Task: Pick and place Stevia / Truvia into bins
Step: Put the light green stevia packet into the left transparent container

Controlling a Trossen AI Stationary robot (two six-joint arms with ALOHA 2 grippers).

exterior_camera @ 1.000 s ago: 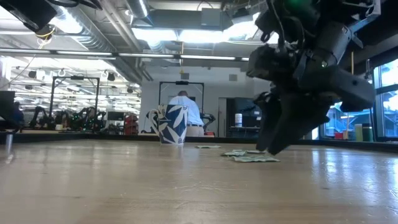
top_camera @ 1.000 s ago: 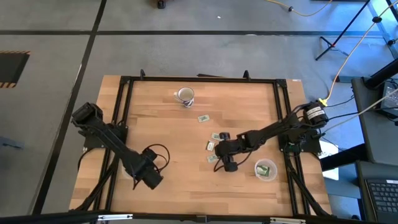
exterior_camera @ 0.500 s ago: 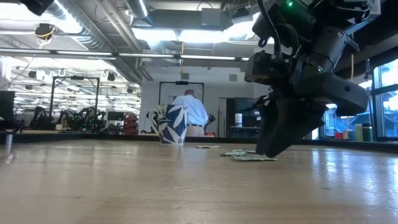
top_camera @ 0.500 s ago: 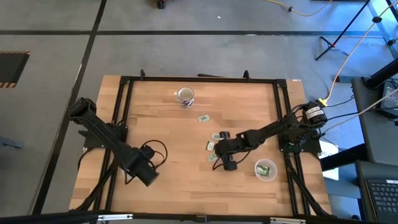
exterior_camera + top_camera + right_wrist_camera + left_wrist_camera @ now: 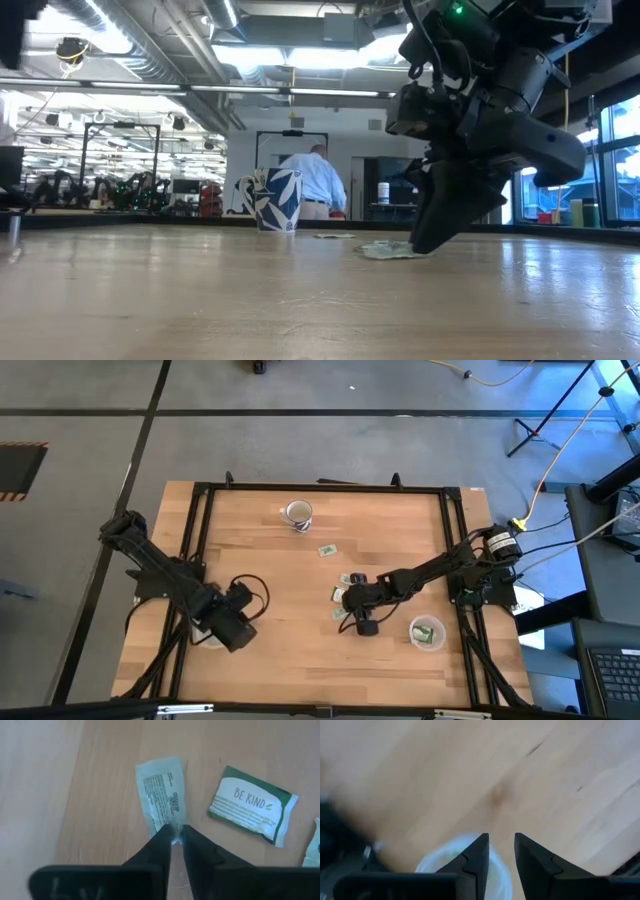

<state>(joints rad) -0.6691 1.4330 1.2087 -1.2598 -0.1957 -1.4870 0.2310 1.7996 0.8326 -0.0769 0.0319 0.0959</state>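
Lying pinched between right end effector (image 5: 176, 834): packet (image 5: 162, 795)

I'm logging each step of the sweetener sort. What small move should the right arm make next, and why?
Probably lift straight up. The right pincer has closed on the end of a pale packet lying flat on the table, beside a green one. Raising it would clear the wood before passing it to the left gripper.

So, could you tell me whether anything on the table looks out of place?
Only the white mug, which is not one of the bins. The loose packets are work waiting. The right gripper pinches one packet by its edge; the left gripper hovers above a cup.
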